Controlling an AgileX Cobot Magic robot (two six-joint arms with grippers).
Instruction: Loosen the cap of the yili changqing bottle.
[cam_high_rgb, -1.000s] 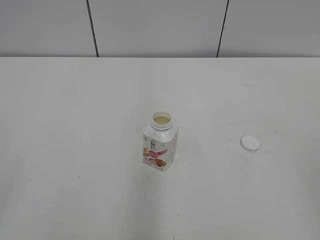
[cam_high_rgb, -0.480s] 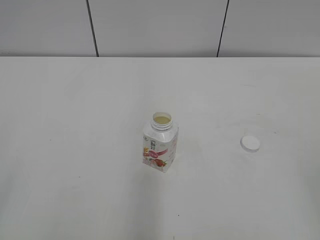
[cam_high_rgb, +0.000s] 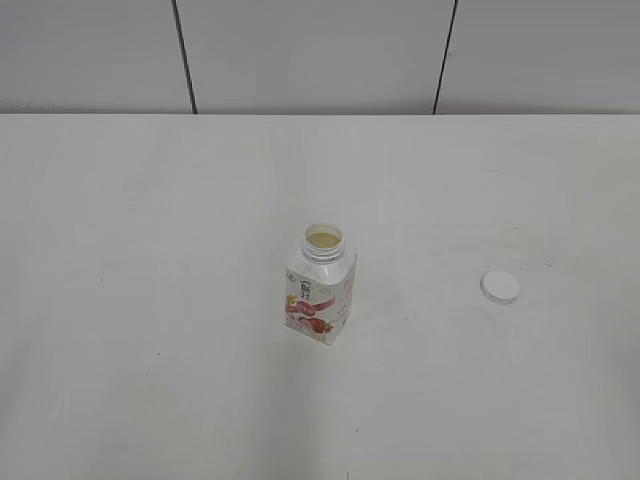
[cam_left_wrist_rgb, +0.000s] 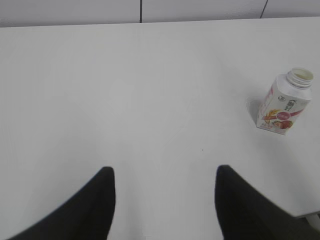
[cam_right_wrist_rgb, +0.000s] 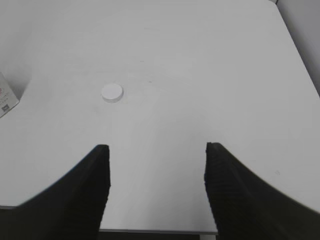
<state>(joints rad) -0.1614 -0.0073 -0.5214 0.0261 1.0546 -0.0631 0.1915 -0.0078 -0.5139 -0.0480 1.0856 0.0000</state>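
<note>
The yili changqing bottle (cam_high_rgb: 320, 291) stands upright near the middle of the white table, its neck open, with no cap on it. It also shows in the left wrist view (cam_left_wrist_rgb: 284, 105), and its corner shows in the right wrist view (cam_right_wrist_rgb: 6, 98). The white cap (cam_high_rgb: 500, 286) lies flat on the table to the bottle's right, also in the right wrist view (cam_right_wrist_rgb: 112, 92). My left gripper (cam_left_wrist_rgb: 162, 172) is open and empty, well back from the bottle. My right gripper (cam_right_wrist_rgb: 156, 150) is open and empty, near the table's front edge, short of the cap. Neither gripper shows in the exterior view.
The white table (cam_high_rgb: 150, 250) ends at a grey panelled wall (cam_high_rgb: 320, 50) at the back. The table's front edge (cam_right_wrist_rgb: 160, 231) and right edge (cam_right_wrist_rgb: 300, 55) show in the right wrist view.
</note>
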